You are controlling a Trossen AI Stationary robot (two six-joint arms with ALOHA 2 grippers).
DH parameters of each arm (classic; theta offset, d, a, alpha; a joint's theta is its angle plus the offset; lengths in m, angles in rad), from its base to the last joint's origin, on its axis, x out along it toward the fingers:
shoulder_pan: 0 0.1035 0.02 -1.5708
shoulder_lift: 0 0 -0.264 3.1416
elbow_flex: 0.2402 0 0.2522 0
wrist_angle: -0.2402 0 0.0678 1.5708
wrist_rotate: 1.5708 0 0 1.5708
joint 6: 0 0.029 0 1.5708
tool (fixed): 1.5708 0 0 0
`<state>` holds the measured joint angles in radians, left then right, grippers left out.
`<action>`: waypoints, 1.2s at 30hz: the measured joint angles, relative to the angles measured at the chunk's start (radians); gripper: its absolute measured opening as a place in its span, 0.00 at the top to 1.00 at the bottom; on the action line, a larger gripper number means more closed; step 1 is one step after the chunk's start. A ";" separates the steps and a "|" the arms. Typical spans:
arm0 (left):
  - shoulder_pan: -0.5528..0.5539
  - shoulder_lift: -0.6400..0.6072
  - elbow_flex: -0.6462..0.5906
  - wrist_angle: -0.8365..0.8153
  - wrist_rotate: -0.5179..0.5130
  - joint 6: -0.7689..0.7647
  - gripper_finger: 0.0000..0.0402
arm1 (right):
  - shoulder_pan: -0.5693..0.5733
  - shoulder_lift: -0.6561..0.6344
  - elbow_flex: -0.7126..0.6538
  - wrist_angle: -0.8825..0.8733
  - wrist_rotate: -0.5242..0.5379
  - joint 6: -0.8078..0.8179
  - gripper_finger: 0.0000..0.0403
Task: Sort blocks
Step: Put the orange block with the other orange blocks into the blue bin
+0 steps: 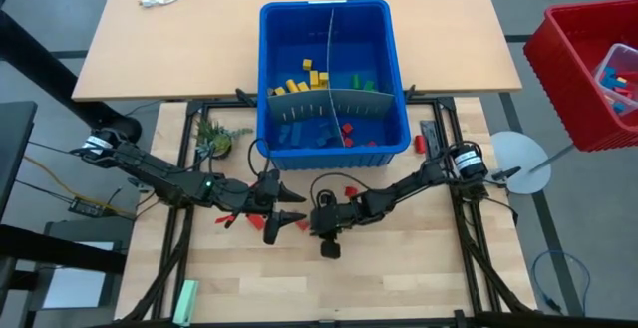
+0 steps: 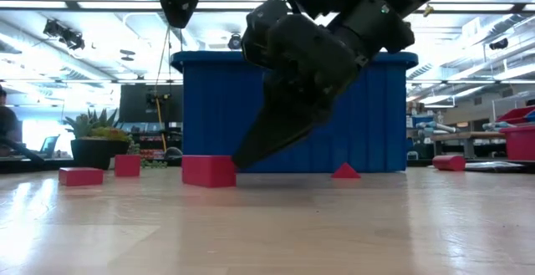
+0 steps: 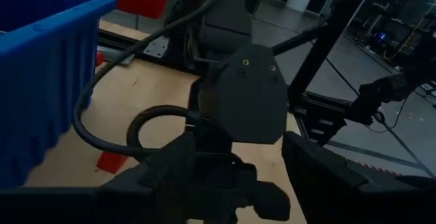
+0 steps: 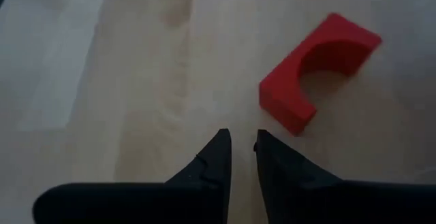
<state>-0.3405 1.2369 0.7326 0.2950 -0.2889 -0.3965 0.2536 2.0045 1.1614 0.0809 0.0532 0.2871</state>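
Note:
A blue bin (image 1: 334, 11) at the table's far side holds yellow, green, blue and red blocks in separate compartments. Loose red blocks (image 1: 254, 222) lie on the wood in front of it. An arch-shaped red block (image 4: 320, 67) rests flat just beside my right gripper (image 4: 242, 141). That gripper (image 1: 302, 222) slants down close to the table, its fingers a narrow gap apart over bare wood. My left gripper (image 1: 287, 208) hovers higher, right beside it, open and holding nothing.
A small potted plant (image 1: 214, 139) stands left of the bin. A red crate (image 1: 588, 69) sits off the table at the right. A pale green bar (image 1: 185, 301) lies at the near left. Another red block (image 1: 351, 190) lies in front of the bin.

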 joint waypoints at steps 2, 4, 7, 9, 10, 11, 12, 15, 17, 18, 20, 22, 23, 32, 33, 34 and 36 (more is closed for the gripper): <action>0.000 0.000 0.000 0.000 -0.001 0.000 0.42 | -0.019 0.000 0.000 0.005 0.033 0.000 0.86; 0.000 0.000 0.000 -0.001 -0.001 0.000 0.42 | -0.043 0.000 0.000 0.004 0.080 0.010 0.87; 0.000 0.000 0.000 -0.001 -0.001 0.000 0.42 | -0.068 0.000 0.000 0.007 0.112 0.033 0.87; 0.000 0.000 0.000 -0.002 0.000 0.000 0.42 | -0.070 -0.006 0.000 0.017 0.101 0.029 0.87; 0.000 0.000 0.000 -0.003 0.000 0.000 0.42 | -0.064 -0.013 0.000 0.030 0.091 0.028 0.87; 0.000 0.000 0.000 -0.003 0.000 -0.001 0.42 | -0.055 -0.025 0.000 0.043 0.084 0.029 0.87; 0.000 0.000 0.000 -0.006 0.000 -0.001 0.42 | -0.047 -0.036 0.000 0.062 0.081 0.028 0.87; 0.000 0.000 0.000 -0.005 0.000 -0.002 0.42 | -0.023 -0.052 0.001 0.149 0.056 -0.020 0.87; 0.000 0.000 0.000 0.006 0.000 -0.007 0.42 | -0.015 -0.052 0.001 0.196 0.055 -0.078 0.86; 0.000 0.000 0.000 0.015 0.000 -0.008 0.42 | -0.015 -0.050 0.001 0.213 0.056 -0.105 0.85; 0.000 -0.004 0.000 0.038 0.001 -0.008 0.42 | -0.027 -0.045 0.001 0.218 0.056 -0.143 0.81; 0.000 -0.016 0.001 0.055 0.005 -0.008 0.42 | -0.046 -0.043 0.000 0.193 0.056 -0.163 0.74; 0.000 -0.020 0.007 0.053 0.006 -0.007 0.42 | -0.055 -0.039 0.000 0.192 0.057 -0.173 0.71; 0.000 -0.040 0.019 0.042 0.013 0.001 0.42 | -0.108 -0.008 0.000 0.284 0.061 -0.316 0.45; 0.000 -0.040 0.019 0.038 0.013 0.000 0.42 | -0.115 -0.008 0.000 0.285 0.064 -0.328 0.44; 0.000 -0.040 0.019 0.034 0.013 0.000 0.42 | -0.122 -0.008 0.000 0.293 0.062 -0.335 0.44; 0.000 -0.040 0.019 0.035 0.013 0.000 0.42 | -0.135 0.001 0.001 0.329 0.041 -0.345 0.44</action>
<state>-0.3405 1.1965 0.7513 0.3301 -0.2760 -0.3965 0.1183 2.0059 1.1627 0.4094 0.0942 -0.0578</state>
